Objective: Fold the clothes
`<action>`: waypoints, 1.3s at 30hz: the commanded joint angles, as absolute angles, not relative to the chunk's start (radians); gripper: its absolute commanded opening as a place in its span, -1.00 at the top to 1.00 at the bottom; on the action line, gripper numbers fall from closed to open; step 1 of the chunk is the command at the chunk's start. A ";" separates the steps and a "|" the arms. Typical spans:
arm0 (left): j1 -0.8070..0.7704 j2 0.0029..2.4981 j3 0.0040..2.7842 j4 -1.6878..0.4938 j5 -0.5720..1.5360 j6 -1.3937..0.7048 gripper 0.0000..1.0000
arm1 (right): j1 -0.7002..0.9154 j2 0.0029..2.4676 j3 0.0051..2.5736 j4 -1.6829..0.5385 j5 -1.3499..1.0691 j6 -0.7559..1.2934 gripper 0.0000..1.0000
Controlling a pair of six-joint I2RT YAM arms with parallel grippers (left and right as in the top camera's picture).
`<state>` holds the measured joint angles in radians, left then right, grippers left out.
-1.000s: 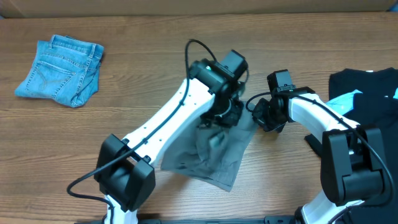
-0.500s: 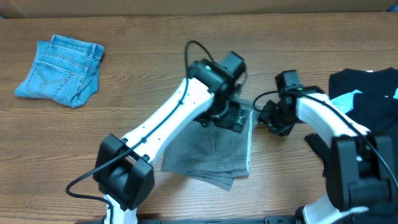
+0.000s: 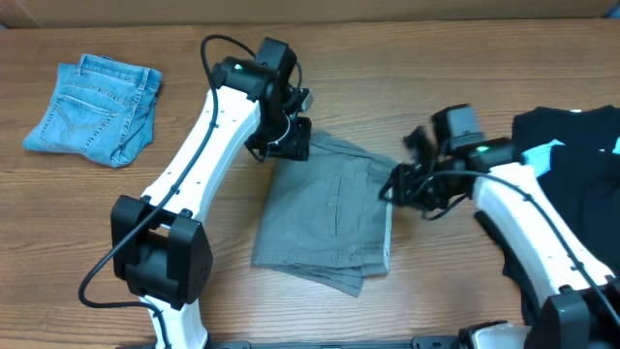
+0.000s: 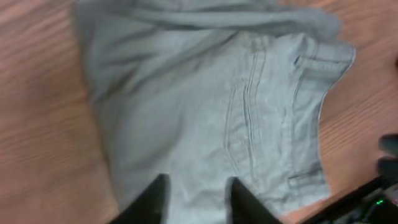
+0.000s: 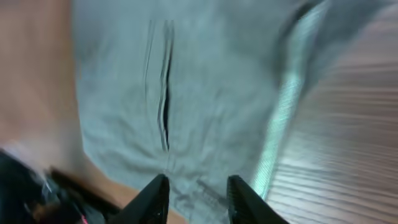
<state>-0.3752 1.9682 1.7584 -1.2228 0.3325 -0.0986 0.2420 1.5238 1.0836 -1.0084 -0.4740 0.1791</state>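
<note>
The grey-khaki shorts (image 3: 329,218) lie folded flat on the table's middle, with a seam pocket and pale lining edge showing; they fill the left wrist view (image 4: 205,106) and the right wrist view (image 5: 186,93). My left gripper (image 3: 289,138) is open and empty at the shorts' top left corner; its fingertips show in the left wrist view (image 4: 198,198). My right gripper (image 3: 395,184) is open and empty at the shorts' upper right edge; its fingertips show in the right wrist view (image 5: 196,194). The light-blue denim shorts (image 3: 94,109) lie folded at far left. Black garments (image 3: 572,155) lie at far right.
The wooden table (image 3: 95,191) carries everything. The black garments have a light-blue patch (image 3: 539,155). The right arm's base (image 3: 572,310) stands at the bottom right, the left arm's base (image 3: 223,342) at the bottom left.
The left gripper has let go of the shorts and moved left and back. The shorts now lie flat. The right gripper has swung over the shorts' right edge.
</note>
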 commanded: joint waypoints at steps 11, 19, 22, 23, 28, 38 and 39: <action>-0.370 1.975 1.280 -0.743 0.252 0.001 0.61 | 0.321 1.599 0.749 -0.886 -0.340 0.353 0.49; -0.304 1.973 1.405 -0.813 0.278 -0.003 0.08 | 0.311 1.595 0.792 -0.950 -0.228 0.398 0.62; -0.272 1.973 1.520 -0.922 0.278 0.000 -0.07 | 0.311 1.583 0.869 -1.042 -0.182 0.397 0.62; -0.262 1.973 1.559 -0.959 0.278 0.001 -0.08 | 0.311 1.574 0.904 -1.075 -0.172 0.393 0.62; -0.229 1.973 1.686 -1.067 0.282 0.001 -0.25 | 0.311 1.529 1.047 -1.140 -0.171 0.388 0.62; -0.275 1.975 1.641 -1.281 0.443 0.000 0.82 | 0.311 1.542 1.116 -0.858 -0.253 0.366 0.49; -0.289 1.975 1.631 -1.307 0.443 0.000 0.82 | 0.311 1.551 1.116 -0.832 -0.255 0.368 0.46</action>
